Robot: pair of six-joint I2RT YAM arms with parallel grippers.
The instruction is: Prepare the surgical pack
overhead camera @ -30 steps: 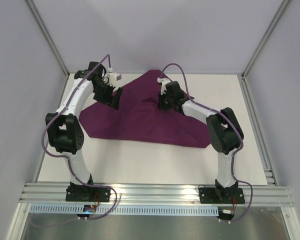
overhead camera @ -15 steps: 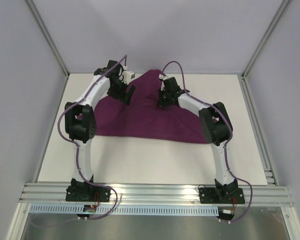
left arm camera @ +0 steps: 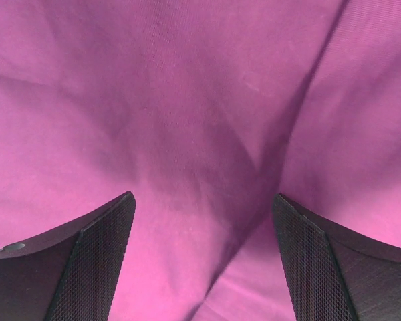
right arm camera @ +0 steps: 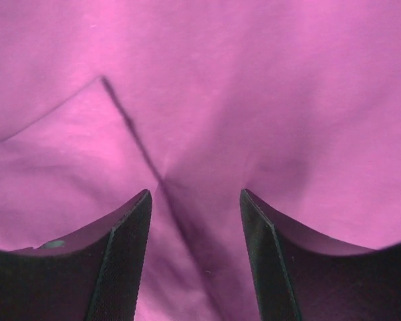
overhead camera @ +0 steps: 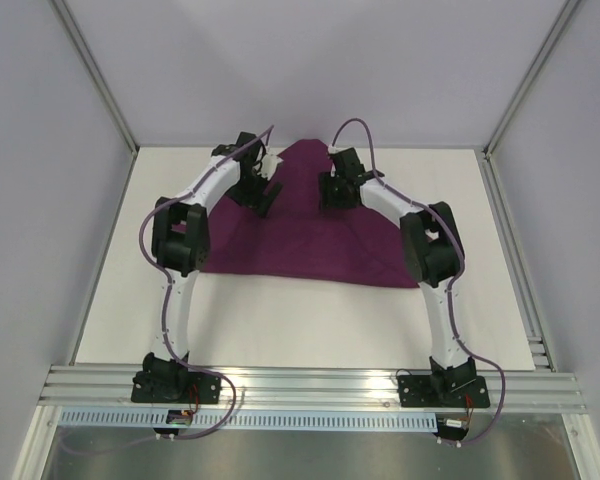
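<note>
The surgical pack's dark-purple cloth lies on the white table, folded into a rough triangle with its tip at the far edge. My left gripper hovers open just over the cloth's far left part. In the left wrist view its fingers stand wide apart over a crease in the cloth. My right gripper is open over the far middle of the cloth. The right wrist view shows nothing between its fingers, only a fold line on the cloth below.
Bare white table surrounds the cloth on the left, right and near sides. An aluminium rail carries both arm bases at the near edge. Grey walls and slanted frame posts close in the far side.
Both arms have moved lower over the cloth. The right gripper has opened and let go of the cloth. The cloth's raised fold has settled flatter and its near left corner has drawn in.
</note>
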